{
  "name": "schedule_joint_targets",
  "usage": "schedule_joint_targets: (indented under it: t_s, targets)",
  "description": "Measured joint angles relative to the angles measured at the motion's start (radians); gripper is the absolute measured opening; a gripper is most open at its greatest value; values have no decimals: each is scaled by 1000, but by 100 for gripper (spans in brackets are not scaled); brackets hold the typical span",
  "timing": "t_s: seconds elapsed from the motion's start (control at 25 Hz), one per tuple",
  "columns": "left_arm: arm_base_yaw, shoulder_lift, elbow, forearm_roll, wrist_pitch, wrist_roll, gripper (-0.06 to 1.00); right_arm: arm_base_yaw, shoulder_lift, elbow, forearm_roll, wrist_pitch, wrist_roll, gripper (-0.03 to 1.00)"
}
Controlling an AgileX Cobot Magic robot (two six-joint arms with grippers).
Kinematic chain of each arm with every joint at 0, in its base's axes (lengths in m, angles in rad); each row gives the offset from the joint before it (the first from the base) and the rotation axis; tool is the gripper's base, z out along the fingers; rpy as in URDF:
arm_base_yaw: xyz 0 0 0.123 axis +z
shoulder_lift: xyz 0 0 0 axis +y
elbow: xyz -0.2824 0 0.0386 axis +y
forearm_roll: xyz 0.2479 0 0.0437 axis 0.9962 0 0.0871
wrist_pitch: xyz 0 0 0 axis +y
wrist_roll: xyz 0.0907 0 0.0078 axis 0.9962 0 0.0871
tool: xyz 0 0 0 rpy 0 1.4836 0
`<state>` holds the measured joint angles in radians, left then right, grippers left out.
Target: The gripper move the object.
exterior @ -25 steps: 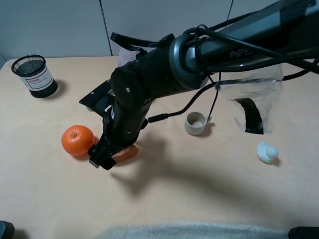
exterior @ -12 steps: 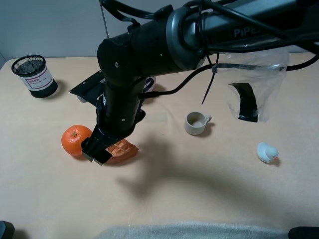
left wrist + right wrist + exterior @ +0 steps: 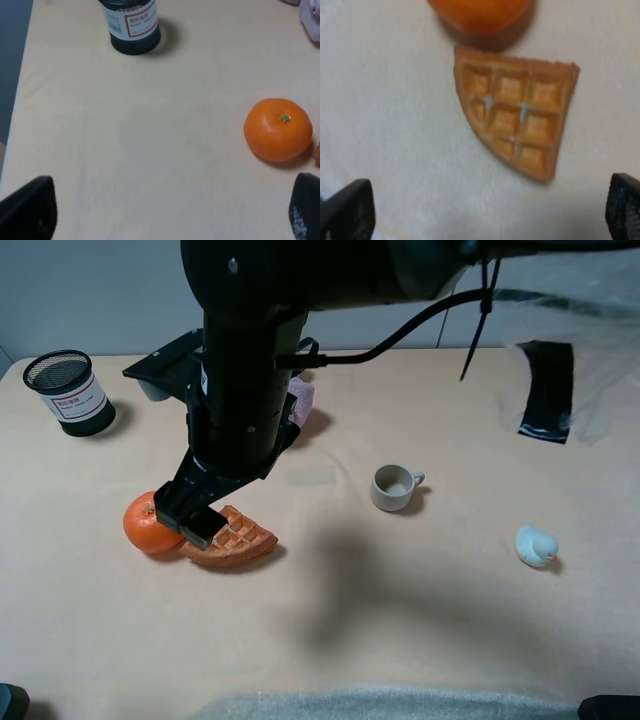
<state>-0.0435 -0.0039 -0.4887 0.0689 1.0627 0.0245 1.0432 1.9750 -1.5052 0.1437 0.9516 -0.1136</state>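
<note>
The orange-brown waffle wedge [image 3: 237, 540] lies flat on the table, touching or nearly touching the round orange fruit [image 3: 146, 524] on its left. My right gripper [image 3: 196, 518] reaches across from the right and hangs open well above the wedge, holding nothing. In the right wrist view the waffle [image 3: 517, 122] lies free between the spread fingertips [image 3: 346, 210], with the orange [image 3: 480, 10] beyond it. My left gripper [image 3: 165, 212] is open and empty, high over bare table, with the orange [image 3: 278, 129] ahead of it to one side.
A black mesh pen holder [image 3: 70, 390] stands at the back left and shows in the left wrist view [image 3: 131, 25]. A beige cup [image 3: 393, 487] is mid-table and a white duck toy [image 3: 535, 545] at the right. A clear plastic bag [image 3: 560, 390] hangs from the right arm.
My right gripper has lifted up off the waffle and now hangs open above it. The waffle stays on the table beside the orange, and more of it shows.
</note>
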Motion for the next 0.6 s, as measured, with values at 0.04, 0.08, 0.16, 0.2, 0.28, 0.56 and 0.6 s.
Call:
schedule_joint_targets:
  t_s: [0.04,0.08,0.16,0.2,0.28,0.56,0.6]
  targets:
    - [0,0,0,0,0,0,92,-4,-13,0,-1,19,0,69]
    - [0,0,0,0,0,0,92,-9,-25,0,-2,35,0,69]
    - [0,0,0,0,0,0,92,-18,-50,0,-3,73,0,69]
    - [0,0,0,0,0,0,92,-23,-67,0,-3,90,0,69]
    - [0,0,0,0,0,0,92,-34,-96,0,-4,126,0,69]
    - [0,0,0,0,0,0,92,-73,-179,0,-8,238,0,69]
    - [0,0,0,0,0,0,92,-79,-194,0,-10,251,0,69]
